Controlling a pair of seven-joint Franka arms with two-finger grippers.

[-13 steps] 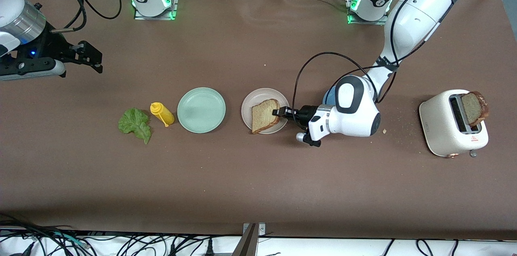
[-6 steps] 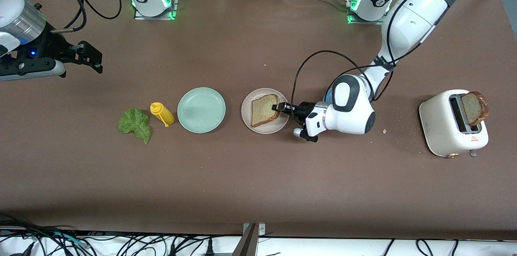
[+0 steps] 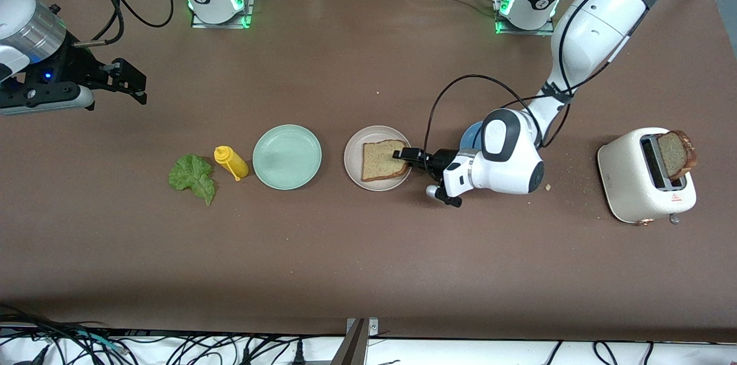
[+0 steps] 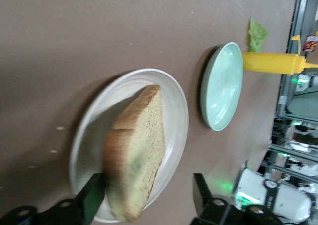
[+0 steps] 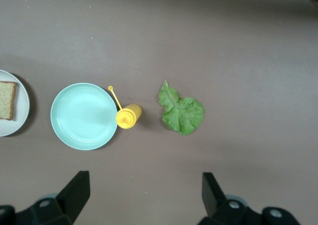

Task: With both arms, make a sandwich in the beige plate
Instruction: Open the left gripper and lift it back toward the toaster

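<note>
A tan bread slice [image 3: 381, 161] [image 4: 134, 160] lies on the beige plate [image 3: 352, 156] [image 4: 175, 103]. My left gripper [image 3: 404, 158] [image 4: 149, 200] is low at the plate's rim on the left arm's side. It is open: its fingers stand wide apart round the slice's near corner, with a clear gap on one side. A second bread slice [image 3: 676, 153] stands in the toaster [image 3: 639, 181]. The lettuce leaf [image 3: 193, 177] [image 5: 182, 112] lies on the table toward the right arm's end. My right gripper [image 3: 131, 82] [image 5: 144, 190] waits open, high over that end, holding nothing.
A mint green plate [image 3: 287, 156] [image 5: 83, 115] [image 4: 223, 86] sits beside the beige plate, with a yellow mustard bottle [image 3: 231, 162] [image 5: 128, 116] [image 4: 271, 62] between it and the lettuce. A blue plate [image 3: 471, 136] is mostly hidden under the left arm. Crumbs lie near the toaster.
My left gripper has opened and let go of the bread slice, which is still tilted on the beige plate. The left arm drew back slightly toward its own end. The right arm has not moved.
</note>
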